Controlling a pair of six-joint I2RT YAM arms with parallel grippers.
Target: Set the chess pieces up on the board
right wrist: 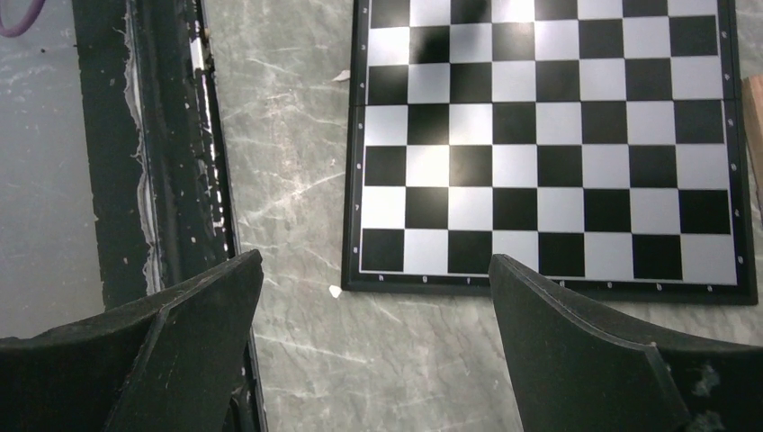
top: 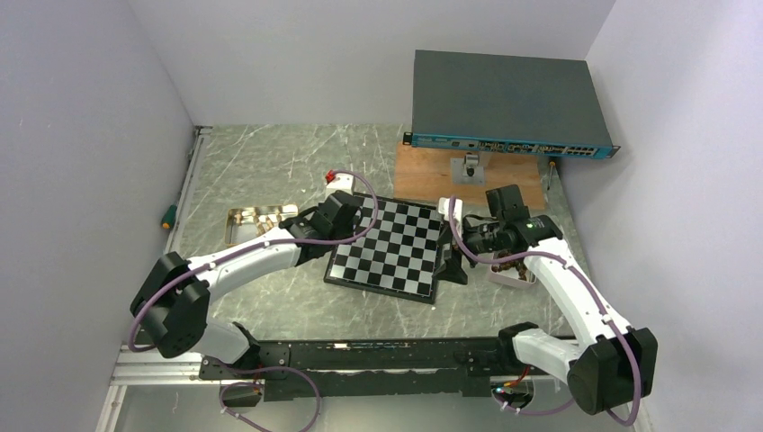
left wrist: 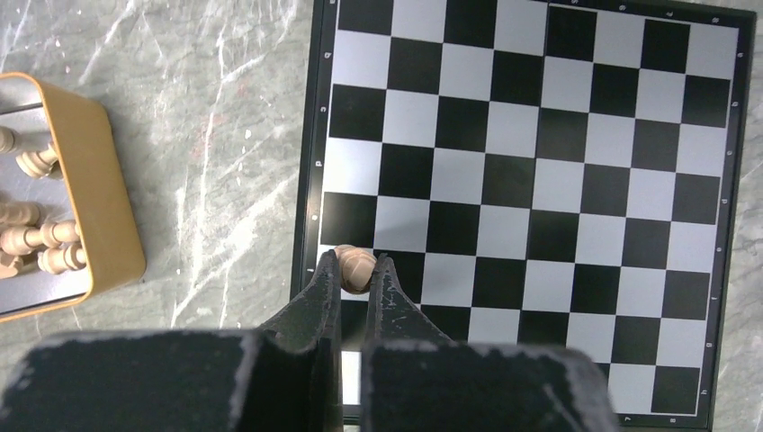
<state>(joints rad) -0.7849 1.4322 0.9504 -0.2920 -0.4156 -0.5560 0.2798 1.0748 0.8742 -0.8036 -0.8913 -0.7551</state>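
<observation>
**Top view.** The board (top: 392, 245) lies mid-desk (top: 270, 171), and I see no men standing on it. My left gripper (top: 353, 214) hangs over its 10 o'clock corner. The right gripper (top: 453, 256) stands at its 3 o'clock edge. A gold tray (top: 232, 220) sits on the desk at the board's 9 o'clock.

**Left wrist view.** The left gripper is pinched almost shut on one light chessman (left wrist: 357, 268), whose rounded head shows between the fingertips. The man sits over the outermost file on the board's 9 o'clock edge, toward the 7 o'clock corner, with a pale square under it. I cannot tell whether its long axis is upright or whether it touches the square. Other light chessmen (left wrist: 40, 238) lie on their sides in the tray. I judge the coming move to be a straight lowering by this arm.

**Right wrist view.** The right gripper is spread wide and holds nothing. The board lies at its 12 to 1 o'clock.
</observation>
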